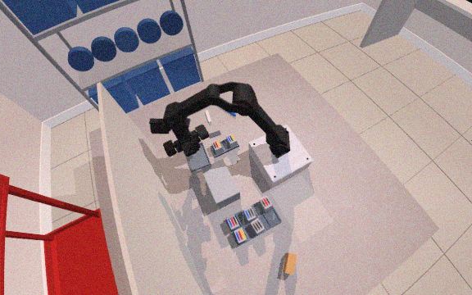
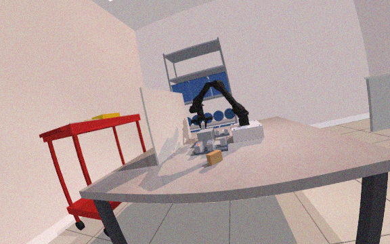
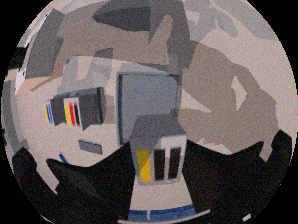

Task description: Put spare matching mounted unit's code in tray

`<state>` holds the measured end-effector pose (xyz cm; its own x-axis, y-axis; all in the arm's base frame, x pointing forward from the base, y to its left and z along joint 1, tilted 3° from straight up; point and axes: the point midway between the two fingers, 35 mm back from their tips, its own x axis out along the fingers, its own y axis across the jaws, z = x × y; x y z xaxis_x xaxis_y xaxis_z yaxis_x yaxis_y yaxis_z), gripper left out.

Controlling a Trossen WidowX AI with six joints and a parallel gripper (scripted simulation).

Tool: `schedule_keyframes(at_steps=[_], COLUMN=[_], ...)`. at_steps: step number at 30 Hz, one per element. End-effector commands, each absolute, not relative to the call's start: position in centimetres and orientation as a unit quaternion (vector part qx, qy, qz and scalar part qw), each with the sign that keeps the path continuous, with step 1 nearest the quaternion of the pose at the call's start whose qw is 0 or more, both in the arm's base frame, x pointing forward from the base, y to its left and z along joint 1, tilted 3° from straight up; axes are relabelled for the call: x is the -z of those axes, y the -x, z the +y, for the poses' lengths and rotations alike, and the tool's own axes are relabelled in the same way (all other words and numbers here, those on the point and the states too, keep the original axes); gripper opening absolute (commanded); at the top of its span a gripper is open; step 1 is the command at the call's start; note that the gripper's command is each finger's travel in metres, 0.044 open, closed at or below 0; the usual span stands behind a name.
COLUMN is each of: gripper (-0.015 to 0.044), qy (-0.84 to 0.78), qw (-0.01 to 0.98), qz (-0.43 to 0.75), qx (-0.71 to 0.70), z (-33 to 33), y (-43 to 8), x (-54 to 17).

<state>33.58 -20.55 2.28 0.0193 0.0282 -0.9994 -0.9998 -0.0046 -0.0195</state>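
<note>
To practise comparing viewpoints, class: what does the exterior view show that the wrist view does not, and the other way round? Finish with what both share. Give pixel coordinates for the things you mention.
Only the exterior view: the red cart [image 2: 105, 124] with a yellow object [image 2: 111, 116] on top, and the orange block [image 2: 214, 158] on the table.

Only the wrist view: the open inside of the grey tray [image 3: 147, 95], and the one yellow and two black stripes on the held spare [image 3: 159, 167].

Both: the black tool [image 2: 204, 123] [image 3: 156, 140] and part of the tabletop [image 2: 283, 163] [image 3: 37, 142].
</note>
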Motion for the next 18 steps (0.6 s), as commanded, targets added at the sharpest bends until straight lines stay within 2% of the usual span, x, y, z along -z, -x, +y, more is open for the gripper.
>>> schedule_keyframes(at_steps=[1, 18], gripper=[0.0000, 0.0000], qy=[0.494, 0.494], qw=[0.513, 0.513], qz=[0.486, 0.486], qx=[-0.506, -0.506], z=[-20.3, -20.1], y=[-33.4, -33.3], x=[-1.6, 0.1])
